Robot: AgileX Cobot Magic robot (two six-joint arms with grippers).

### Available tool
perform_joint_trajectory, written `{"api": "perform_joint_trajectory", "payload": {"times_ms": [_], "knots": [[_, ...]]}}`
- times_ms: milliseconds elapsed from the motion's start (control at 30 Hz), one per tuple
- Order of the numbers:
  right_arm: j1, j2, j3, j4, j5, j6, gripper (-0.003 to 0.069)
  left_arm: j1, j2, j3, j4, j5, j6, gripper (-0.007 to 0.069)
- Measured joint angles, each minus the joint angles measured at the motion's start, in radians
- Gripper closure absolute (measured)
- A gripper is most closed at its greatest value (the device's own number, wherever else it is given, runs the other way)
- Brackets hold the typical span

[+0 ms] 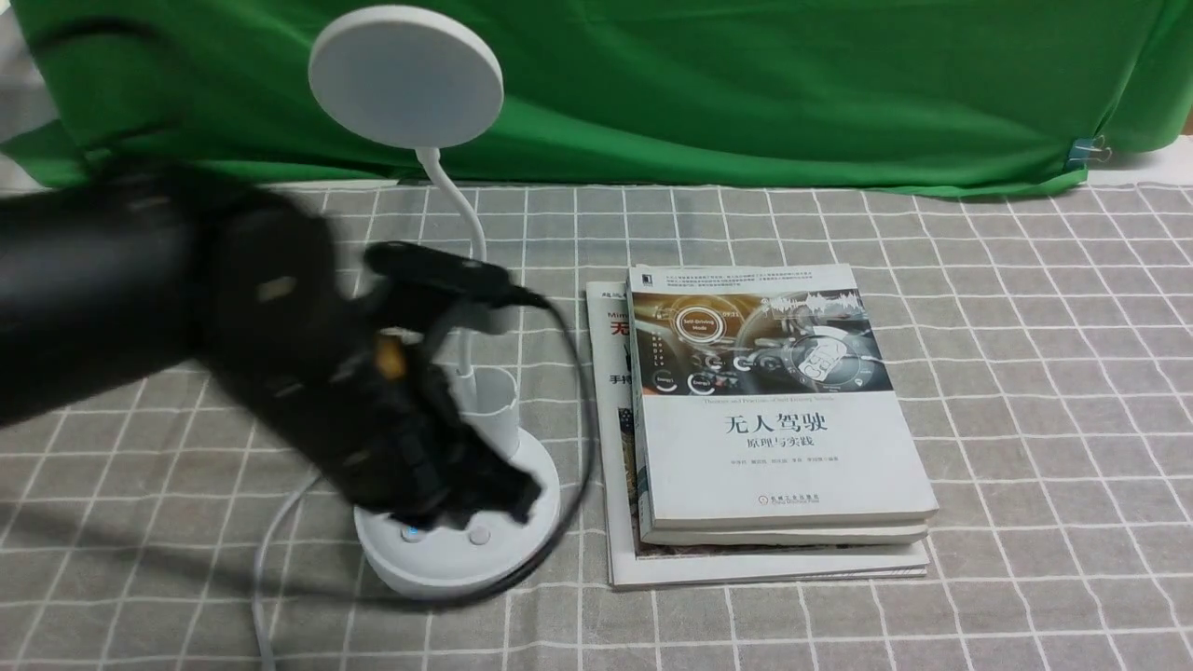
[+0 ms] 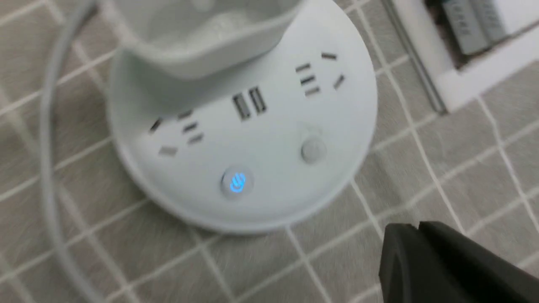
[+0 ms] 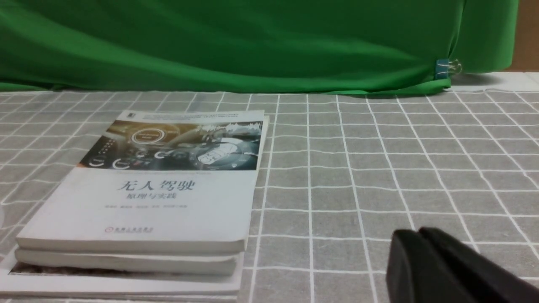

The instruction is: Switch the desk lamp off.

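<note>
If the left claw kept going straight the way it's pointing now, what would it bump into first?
Most likely the round base of the desk lamp. The left claw hangs over it, pointing down, near the blue-lit button. Depth is unclear and the view is blurred, so it might instead reach the checked cloth beside the base.

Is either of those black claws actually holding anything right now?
No. The left gripper hangs shut over the desk lamp; the right gripper is shut over bare cloth.

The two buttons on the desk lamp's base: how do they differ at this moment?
The nearer button glows with a blue touch symbol; the plain button is unlit grey. In the front view the glowing button lies left of the plain one. Both are small, round, and on the white base.
</note>
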Motion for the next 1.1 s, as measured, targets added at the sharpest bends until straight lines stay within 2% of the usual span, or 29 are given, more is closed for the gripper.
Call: {"api": "perform_joint_trajectory", "payload": {"times_ms": [100,267,433,567,800,967,1100], "knots": [[0.0,0.0,0.0,0.0,0.0,0.0,0.0622,0.0,-0.159,0.12,0.0,-0.077,0.0,0.0606],[0.0,0.0,0.0,0.0,0.0,0.0,0.0622,0.0,-0.449,0.352,0.0,-0.343,0.001,0.0606],[0.0,0.0,0.0,0.0,0.0,0.0,0.0622,0.0,-0.612,0.47,0.02,-0.498,0.018,0.0606],[0.0,0.0,0.0,0.0,0.0,0.0,0.0622,0.0,-0.699,0.523,0.044,-0.559,0.049,0.0606],[0.0,0.0,0.0,0.0,0.0,0.0,0.0622,0.0,-0.721,0.53,0.086,-0.59,0.053,0.0606],[0.0,0.0,0.0,0.0,0.0,0.0,0.0622,0.009,-0.75,0.57,0.087,-0.679,0.089,0.0606],[0.0,0.0,0.0,0.0,0.0,0.0,0.0624,0.113,-0.874,0.663,0.066,-0.75,0.161,0.0606]]}}
